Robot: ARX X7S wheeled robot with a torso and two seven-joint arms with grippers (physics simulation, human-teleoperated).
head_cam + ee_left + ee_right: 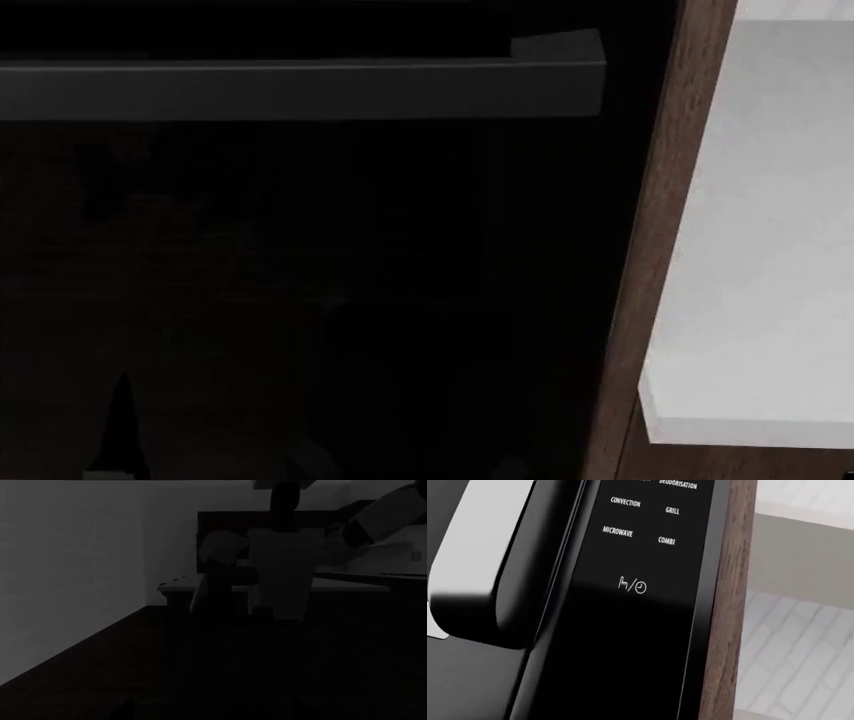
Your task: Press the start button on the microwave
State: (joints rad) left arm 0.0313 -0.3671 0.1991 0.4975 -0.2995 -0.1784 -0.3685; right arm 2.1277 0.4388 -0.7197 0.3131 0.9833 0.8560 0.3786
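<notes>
In the right wrist view a glossy black control panel (640, 580) fills the middle, with white words CONVECTION, GRILL, MICROWAVE and COMBI and a hand-and-clock symbol (632, 585) below them. I take it for the microwave's panel. No button marked start shows. A rounded light-grey door handle (487, 565) lies beside the panel. My right gripper's fingers do not show in any view. The lower part of the left wrist view is almost black, so my left gripper is lost in the dark there. The head view shows neither gripper clearly.
The head view is filled by a large black appliance front (334, 300) with a long dark-grey bar handle (294, 88). A brown wood side panel (654, 250) borders it, then a white counter (761, 250). The left wrist view shows my torso (280, 575) and a dark box (220, 525).
</notes>
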